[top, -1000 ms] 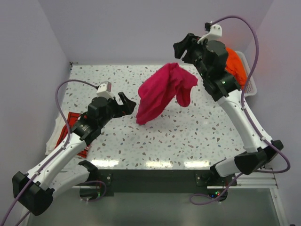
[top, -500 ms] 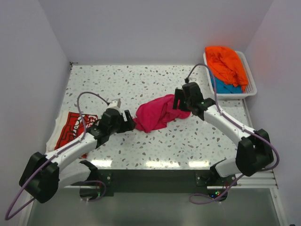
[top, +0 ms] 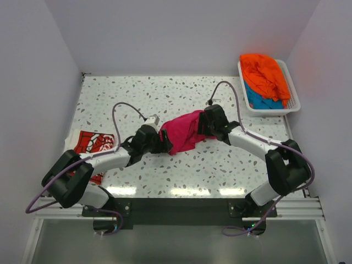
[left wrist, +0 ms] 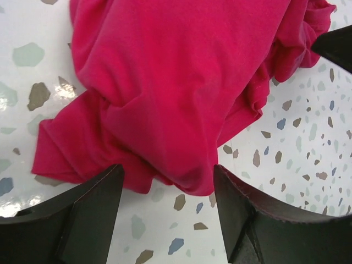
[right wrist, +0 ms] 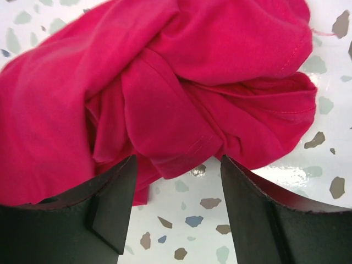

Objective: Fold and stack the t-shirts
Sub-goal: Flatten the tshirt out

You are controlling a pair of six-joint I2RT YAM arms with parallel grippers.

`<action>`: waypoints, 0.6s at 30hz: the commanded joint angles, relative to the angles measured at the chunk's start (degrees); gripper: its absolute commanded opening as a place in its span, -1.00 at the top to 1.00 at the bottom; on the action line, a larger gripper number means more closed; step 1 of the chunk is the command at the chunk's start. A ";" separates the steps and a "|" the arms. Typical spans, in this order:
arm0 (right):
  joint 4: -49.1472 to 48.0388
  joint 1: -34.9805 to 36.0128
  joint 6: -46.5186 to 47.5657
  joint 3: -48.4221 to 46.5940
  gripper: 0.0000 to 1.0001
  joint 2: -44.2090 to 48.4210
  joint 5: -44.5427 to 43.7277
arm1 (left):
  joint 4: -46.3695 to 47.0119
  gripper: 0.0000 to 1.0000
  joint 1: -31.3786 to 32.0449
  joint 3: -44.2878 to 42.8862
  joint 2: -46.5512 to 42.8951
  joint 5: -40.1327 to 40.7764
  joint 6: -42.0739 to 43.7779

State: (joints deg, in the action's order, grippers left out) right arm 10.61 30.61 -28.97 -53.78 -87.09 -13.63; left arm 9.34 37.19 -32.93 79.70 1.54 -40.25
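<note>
The magenta-pink t-shirt [top: 184, 132] lies crumpled on the speckled table, mid-table. It fills the left wrist view [left wrist: 176, 82] and the right wrist view [right wrist: 165, 88]. My left gripper [top: 164, 144] is open at the shirt's left edge, low over the table, holding nothing [left wrist: 168, 214]. My right gripper [top: 204, 127] is open at the shirt's right edge, holding nothing [right wrist: 179, 212]. The red t-shirt with white lettering [top: 88, 148] lies at the table's left edge, partly under the left arm. The orange t-shirt [top: 265, 71] lies on the teal-blue one [top: 263, 101] in the basket.
A white slatted basket [top: 292, 105] stands at the back right corner. Walls close in the table on the left, back and right. Each arm's purple cable [top: 129, 107] loops above the table.
Both arms came down, and so did the pink shirt, which was in the air. The shirt now lies on the table and both grippers have closed in on its two ends.
</note>
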 commanded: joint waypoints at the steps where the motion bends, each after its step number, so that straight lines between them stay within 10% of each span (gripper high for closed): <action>1: -4.90 0.33 -0.03 -1.59 -0.30 -3.95 -1.49 | 4.89 -0.41 1.65 -3.71 3.87 0.83 1.40; 10: -5.43 0.33 0.41 -5.46 -0.08 -10.12 -4.65 | 1.91 0.24 2.19 -8.47 7.93 4.16 0.79; 18: -2.09 0.06 0.67 -4.84 1.00 -5.91 -7.99 | -6.08 0.54 1.22 -9.44 0.81 9.71 0.52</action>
State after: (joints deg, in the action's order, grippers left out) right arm 8.78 30.74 -28.51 -57.54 -97.38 -17.26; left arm 6.13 39.07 -40.07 85.23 6.96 -39.86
